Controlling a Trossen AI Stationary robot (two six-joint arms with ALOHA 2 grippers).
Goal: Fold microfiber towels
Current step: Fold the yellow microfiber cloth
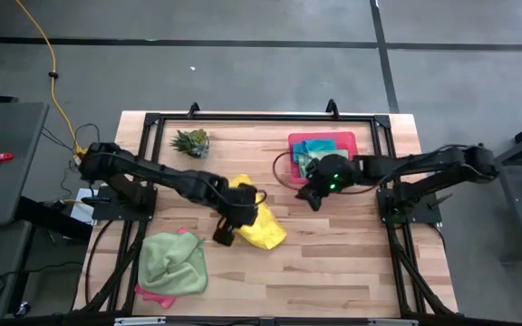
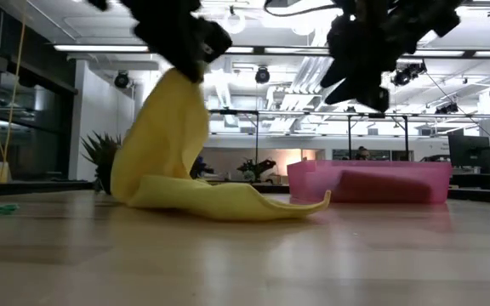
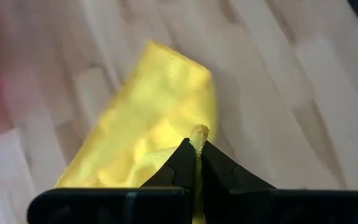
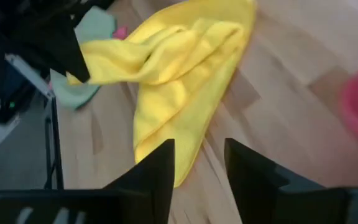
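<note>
We see the left claw point(image 1: 227, 228) near the middle of the table point(image 1: 352, 263). It is pinched tight on one corner of the yellow towel point(image 1: 259, 223) and holds that corner up in the air. In the low view the yellow towel point(image 2: 177, 161) hangs down from the left claw, and its lower part lies spread on the wood. In the left wrist view the two dark fingers point(image 3: 182, 163) press together with a bit of yellow towel point(image 3: 148, 130) poking out between them.

The right claw point(image 1: 314, 197) floats above the table, a little way from the yellow towel and just beside the pink tray point(image 1: 344, 139). Its fingers point(image 4: 157, 171) stand apart with nothing between them. The yellow towel point(image 4: 179, 74) lies ahead of it.

A teal towel point(image 1: 318, 147) sits in the pink tray. A light green towel point(image 1: 172, 261) lies bunched near the front left of the table, on top of a pink towel point(image 1: 155, 293). A small spiky plant point(image 1: 191, 141) stands near the back.
</note>
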